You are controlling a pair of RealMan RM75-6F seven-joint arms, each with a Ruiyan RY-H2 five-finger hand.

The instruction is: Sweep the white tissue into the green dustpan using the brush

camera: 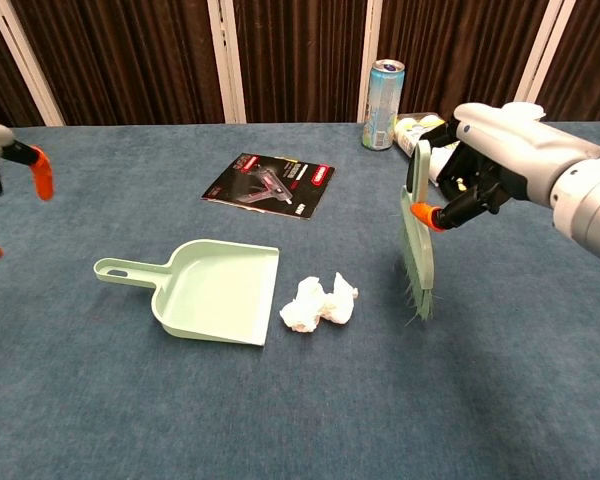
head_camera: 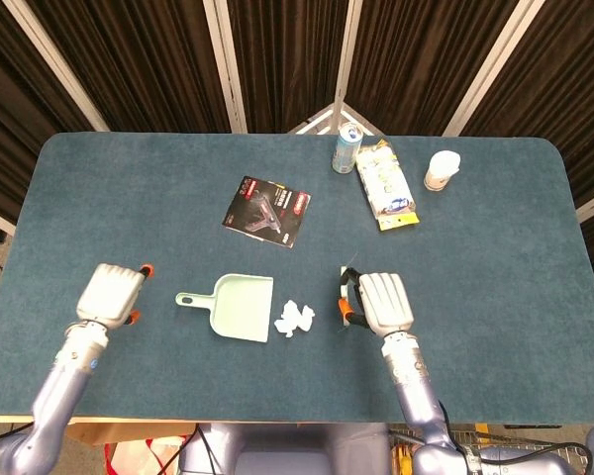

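Observation:
The pale green dustpan (head_camera: 240, 307) (camera: 210, 292) lies flat at the front centre, its handle pointing left and its mouth to the right. A crumpled white tissue (head_camera: 295, 318) (camera: 320, 302) sits just outside that mouth. My right hand (head_camera: 384, 302) (camera: 500, 150) grips the green brush (camera: 417, 235) by its handle, bristles hanging down a short way right of the tissue and just above the table. In the head view the hand hides most of the brush (head_camera: 348, 287). My left hand (head_camera: 109, 294) (camera: 0, 180) hovers left of the dustpan handle, fingers apart and holding nothing.
A black product packet (head_camera: 267, 210) (camera: 270, 185) lies behind the dustpan. At the back right stand a drink can (head_camera: 347, 148) (camera: 384, 90), a yellow snack packet (head_camera: 386, 183) and a white cup (head_camera: 442, 170). Blue cloth covers the table (head_camera: 495, 257).

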